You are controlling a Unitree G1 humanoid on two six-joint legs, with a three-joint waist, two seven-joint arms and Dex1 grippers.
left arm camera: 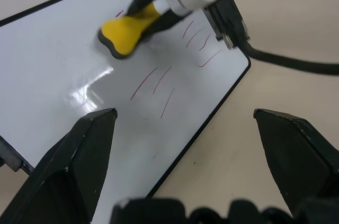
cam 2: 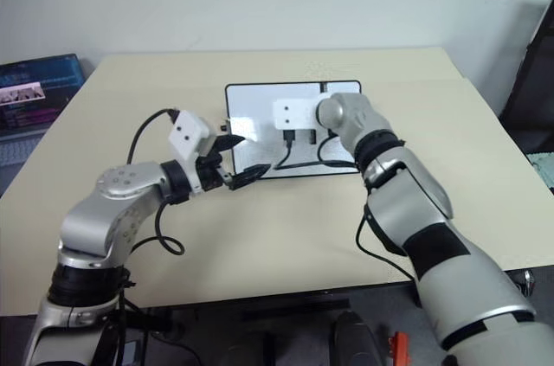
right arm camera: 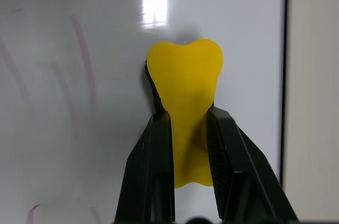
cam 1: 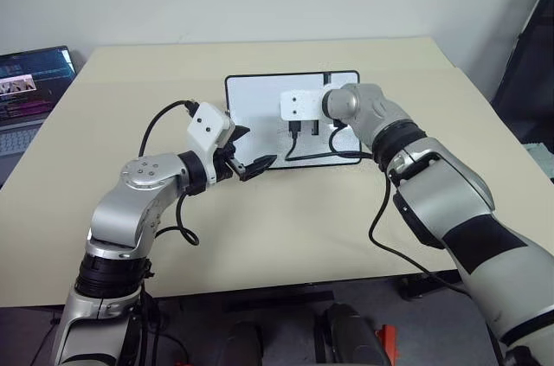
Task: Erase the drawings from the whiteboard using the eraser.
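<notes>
The right gripper point(right arm camera: 185, 123) is clamped on the small yellow black-based eraser point(right arm camera: 184, 86), pressed flat on the glossy white black-framed whiteboard point(left arm camera: 47, 65); the thin reddish marker drawings point(left arm camera: 159, 83) lie just beside it, toward the left gripper point(left arm camera: 185, 123), whose jaws stand apart.

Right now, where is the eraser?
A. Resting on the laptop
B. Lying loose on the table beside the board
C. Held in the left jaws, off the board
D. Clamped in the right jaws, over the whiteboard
D. The right wrist view shows the yellow eraser pinched between the right gripper's two black fingers over the whiteboard, while the left gripper stands open and empty near the board's edge, with red strokes still unwiped.
</notes>
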